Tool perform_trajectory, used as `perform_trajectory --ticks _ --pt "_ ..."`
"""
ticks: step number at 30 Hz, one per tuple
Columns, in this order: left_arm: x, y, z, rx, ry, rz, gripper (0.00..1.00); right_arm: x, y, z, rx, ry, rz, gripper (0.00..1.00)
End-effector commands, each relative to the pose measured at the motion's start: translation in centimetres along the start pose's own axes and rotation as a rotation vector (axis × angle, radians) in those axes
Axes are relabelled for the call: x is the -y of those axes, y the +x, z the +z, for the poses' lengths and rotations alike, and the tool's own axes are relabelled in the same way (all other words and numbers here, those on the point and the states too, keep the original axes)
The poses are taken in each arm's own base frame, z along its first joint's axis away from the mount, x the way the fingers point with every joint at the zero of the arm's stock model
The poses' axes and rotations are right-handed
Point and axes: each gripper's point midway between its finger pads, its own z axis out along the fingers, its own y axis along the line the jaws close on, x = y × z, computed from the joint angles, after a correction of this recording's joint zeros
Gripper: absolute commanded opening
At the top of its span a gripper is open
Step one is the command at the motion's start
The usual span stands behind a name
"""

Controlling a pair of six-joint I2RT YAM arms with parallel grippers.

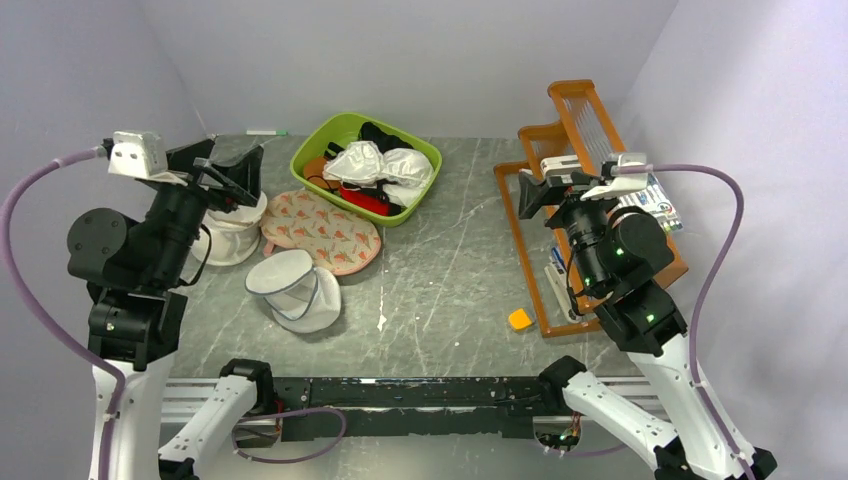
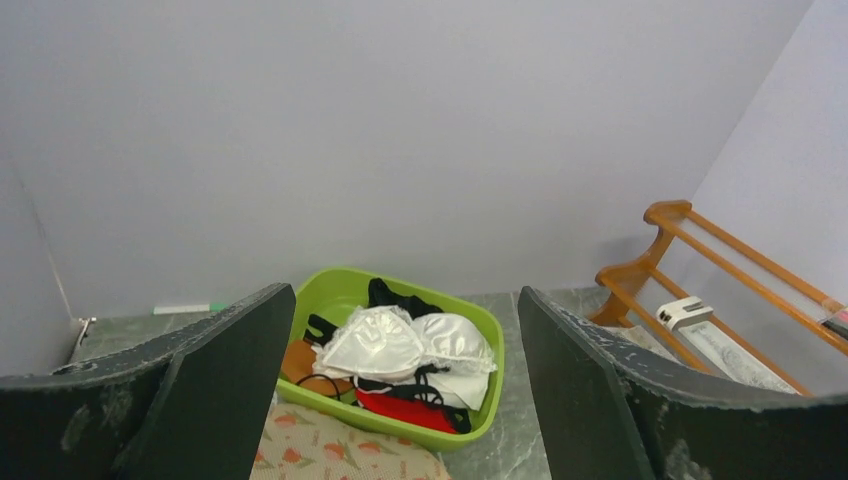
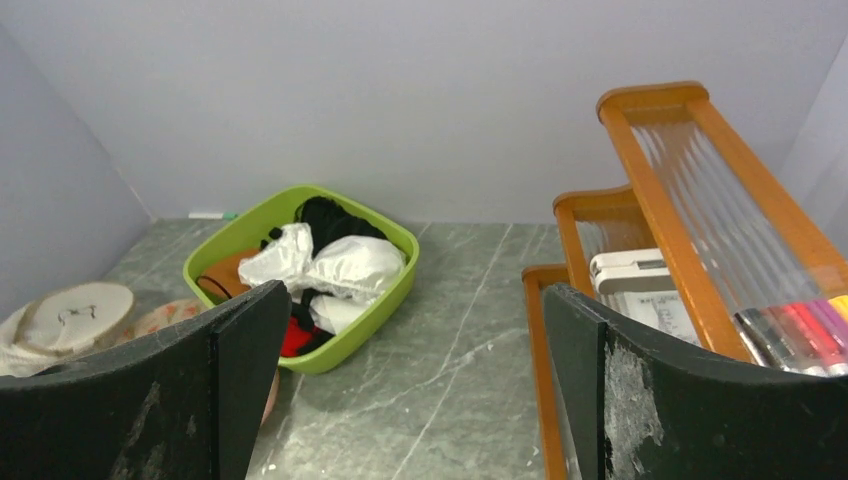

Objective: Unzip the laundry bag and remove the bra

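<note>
The pink floral laundry bag (image 1: 320,232) lies flat on the table in front of the green basket (image 1: 425,185). Its far part shows at the bottom of the left wrist view (image 2: 340,452). I cannot see its zip state. The black bra is hidden; only some black cloth (image 1: 380,133) shows in the basket, under white bras (image 1: 385,165). My left gripper (image 1: 236,172) is open and empty, raised above the table left of the bag. My right gripper (image 1: 530,195) is open and empty, raised at the right beside the wooden rack (image 1: 590,130).
Two round white mesh bags stand near the pouch, one in front (image 1: 295,290) and one at the left (image 1: 232,238). The rack holds papers and pens. A small orange piece (image 1: 520,319) lies by its near corner. A green marker (image 1: 265,132) lies at the back wall.
</note>
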Motion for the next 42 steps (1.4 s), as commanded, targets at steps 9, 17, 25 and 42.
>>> perform_trajectory --ticks 9,17,25,42 --pt "-1.0 4.6 1.0 -0.062 -0.035 -0.005 0.94 0.2 3.8 0.5 0.002 -0.033 0.106 1.00" --pt "-1.2 9.4 2.7 -0.187 -0.025 0.011 0.94 -1.3 5.7 1.4 -0.089 -0.125 0.103 1.00" --pt "-1.3 13.7 4.0 -0.297 0.001 0.030 0.94 -4.4 8.1 2.0 -0.114 -0.306 0.138 1.00" --pt "-3.6 15.2 4.2 -0.311 -0.081 0.020 0.94 -19.9 20.9 5.3 -0.449 -0.567 0.102 1.00"
